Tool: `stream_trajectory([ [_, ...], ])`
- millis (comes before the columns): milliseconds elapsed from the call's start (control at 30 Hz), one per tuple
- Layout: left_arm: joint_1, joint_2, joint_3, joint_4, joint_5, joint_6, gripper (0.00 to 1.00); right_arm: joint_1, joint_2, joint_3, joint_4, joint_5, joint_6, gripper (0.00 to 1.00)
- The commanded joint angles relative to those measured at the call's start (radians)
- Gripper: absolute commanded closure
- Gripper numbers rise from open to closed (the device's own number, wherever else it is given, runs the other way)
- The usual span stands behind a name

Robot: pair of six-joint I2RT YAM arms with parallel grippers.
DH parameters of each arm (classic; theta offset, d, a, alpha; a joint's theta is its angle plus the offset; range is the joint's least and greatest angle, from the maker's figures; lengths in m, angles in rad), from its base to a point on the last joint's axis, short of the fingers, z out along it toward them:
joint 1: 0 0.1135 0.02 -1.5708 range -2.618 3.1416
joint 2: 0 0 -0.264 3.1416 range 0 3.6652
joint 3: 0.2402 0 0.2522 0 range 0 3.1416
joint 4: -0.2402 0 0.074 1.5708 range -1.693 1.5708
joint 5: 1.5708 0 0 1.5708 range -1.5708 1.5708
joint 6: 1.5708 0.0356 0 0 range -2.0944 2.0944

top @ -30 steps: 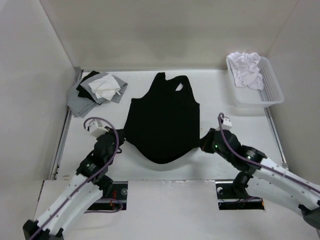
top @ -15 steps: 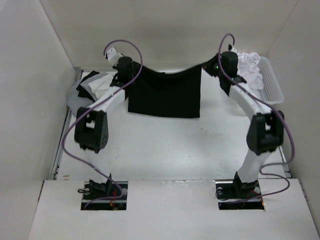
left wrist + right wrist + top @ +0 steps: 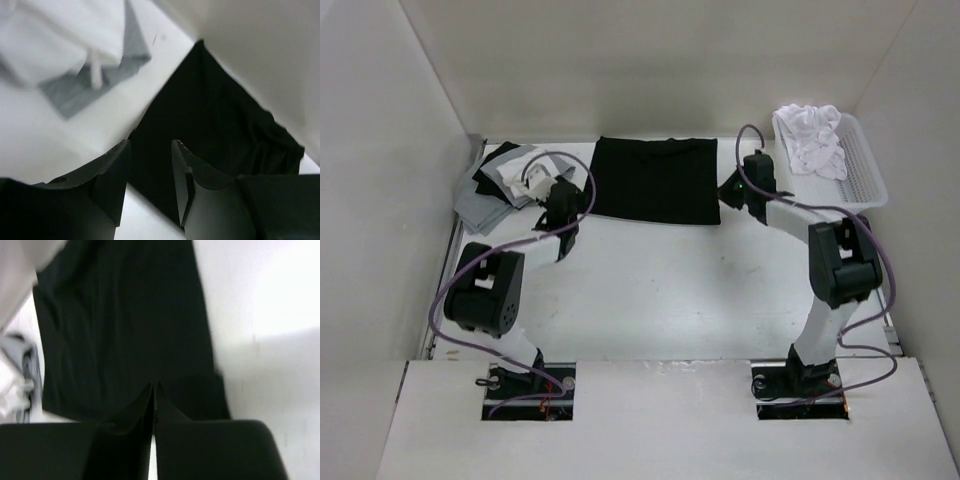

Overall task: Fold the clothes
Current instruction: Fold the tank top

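Observation:
The black tank top (image 3: 655,180) lies folded into a flat rectangle at the far middle of the table. My left gripper (image 3: 570,200) hovers at its near left corner. In the left wrist view the left gripper (image 3: 150,150) stands open, with the black fabric (image 3: 215,125) showing below the gap and nothing held. My right gripper (image 3: 728,190) is at the near right corner. In the right wrist view the right gripper (image 3: 152,386) has its jaws almost together over the tank top (image 3: 125,315), with only a hairline slit and no fabric visible in it.
A pile of grey, black and white cloths (image 3: 510,180) lies just left of the left gripper, also in the left wrist view (image 3: 75,45). A white basket (image 3: 865,195) with white garments (image 3: 810,135) stands at the far right. Walls close in the back and sides.
Both arms carried the hem from the near side up and over to the far side, folding the tank top in half. They then drew back to its near corners, and the left gripper opened and let go.

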State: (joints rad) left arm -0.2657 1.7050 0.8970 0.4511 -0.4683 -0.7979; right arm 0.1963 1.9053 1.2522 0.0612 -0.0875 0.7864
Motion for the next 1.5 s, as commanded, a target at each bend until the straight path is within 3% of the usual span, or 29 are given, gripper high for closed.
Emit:
stream_trajectory([
  [0,-0.020,-0.123,-0.191,0.176,-0.009,-0.119,0.64,0.048,-0.205,-0.143,0.192,0.009,0.007,0.99],
  [133,0.018,-0.117,-0.286,0.228,0.115,-0.199,0.59,0.085,-0.291,-0.305,0.262,0.011,0.019,1.00],
  [267,0.055,-0.029,-0.274,0.339,0.235,-0.251,0.47,0.111,-0.331,-0.390,0.296,0.003,0.025,0.99],
  [367,0.087,0.059,-0.230,0.400,0.302,-0.270,0.46,0.117,-0.322,-0.415,0.319,-0.001,0.022,0.97],
  [533,0.112,0.180,-0.155,0.414,0.333,-0.305,0.60,0.117,-0.281,-0.413,0.342,-0.031,0.033,0.97],
  [700,0.124,0.219,-0.133,0.411,0.304,-0.313,0.65,0.119,-0.265,-0.407,0.345,-0.017,0.033,0.94],
  [867,0.130,0.246,-0.107,0.414,0.318,-0.320,0.67,0.119,-0.238,-0.418,0.347,0.044,0.040,0.75],
  [1100,0.135,0.249,-0.106,0.393,0.318,-0.328,0.90,0.085,-0.209,-0.438,0.336,0.098,0.071,0.64],
  [1467,0.138,0.225,-0.135,0.376,0.321,-0.328,0.97,0.065,-0.163,-0.425,0.276,0.127,0.085,0.59],
])
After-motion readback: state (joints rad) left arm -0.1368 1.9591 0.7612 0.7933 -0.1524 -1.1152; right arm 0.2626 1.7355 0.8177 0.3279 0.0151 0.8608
